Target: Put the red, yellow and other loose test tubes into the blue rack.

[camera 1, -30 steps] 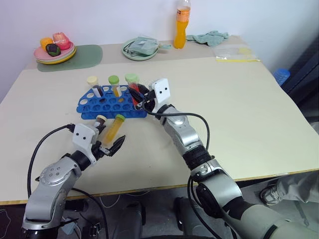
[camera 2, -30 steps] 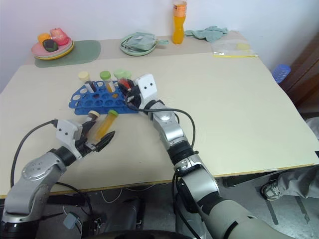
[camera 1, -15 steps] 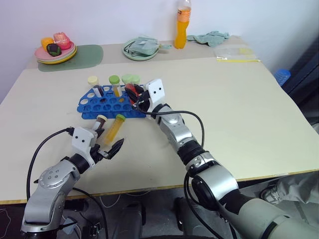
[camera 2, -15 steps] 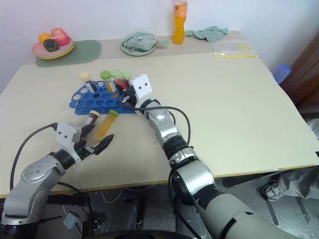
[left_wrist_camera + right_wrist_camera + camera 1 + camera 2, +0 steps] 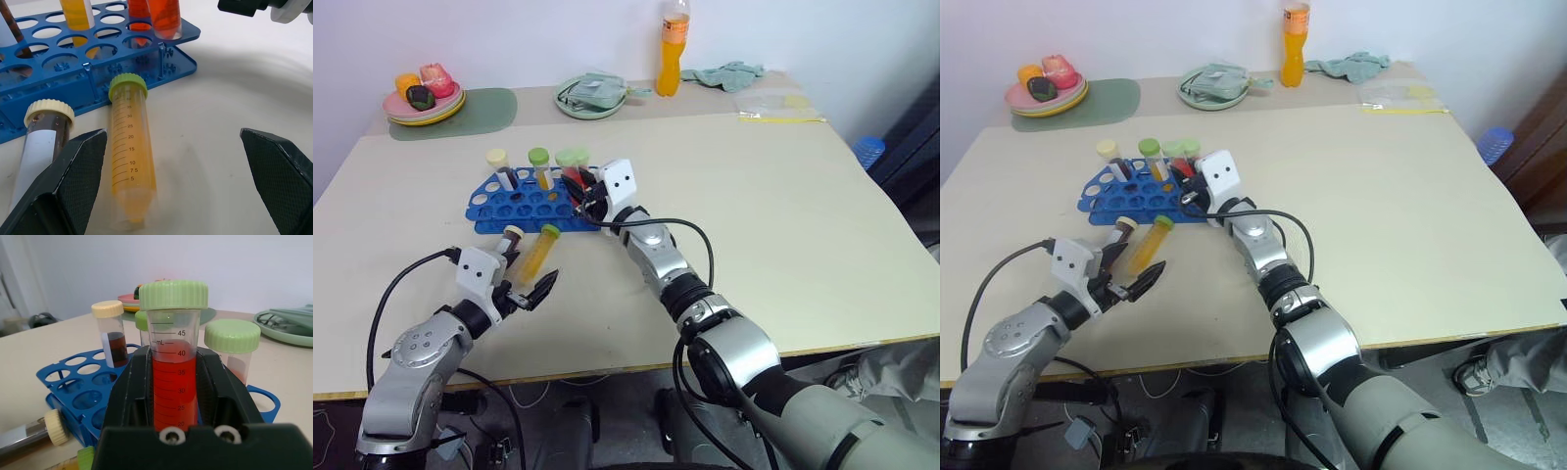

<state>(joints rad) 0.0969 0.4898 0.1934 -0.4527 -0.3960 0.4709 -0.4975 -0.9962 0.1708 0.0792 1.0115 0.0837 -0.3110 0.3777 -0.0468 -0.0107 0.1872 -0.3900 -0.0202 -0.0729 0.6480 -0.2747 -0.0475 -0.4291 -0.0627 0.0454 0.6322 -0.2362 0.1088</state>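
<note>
- Right claw [image 5: 590, 196] is closed around the clear plastic test tube of red liquid with a pale green screw cap [image 5: 173, 367], a black finger on each side of it. Whether the squeeze has begun to slacken cannot be told.
- A second ago this red tube leaned over the right end of the bright blue plastic rack with rows of round holes [image 5: 481, 217]. It now is nearly upright above the rack's upper-right holes, and the claw has edged a little down and left in the head views.
- My reading is that the red tube is not yet seated, and it must still be lowered into a hole before the release and a clean retreat.
- Left claw [image 5: 172, 133] is spread wide and has kept its place at the lower left of the head views, low over the pale beige worktop [image 5: 783, 215].
- Two tubes lie on the worktop just below the rack, caps toward it: the clear tube of yellow-orange liquid with a green cap [image 5: 129, 147] and the dark brown tube with a cream cap and white label [image 5: 41, 142]. Neither has shifted.
- Several capped tubes already stand in the rack, in the upper left-centre of the head views.
- The open left claw lines up with the yellow tube, which is probably next.
- One risk: pulling the right claw away could drag the red tube or nudge its neighbours.
</note>
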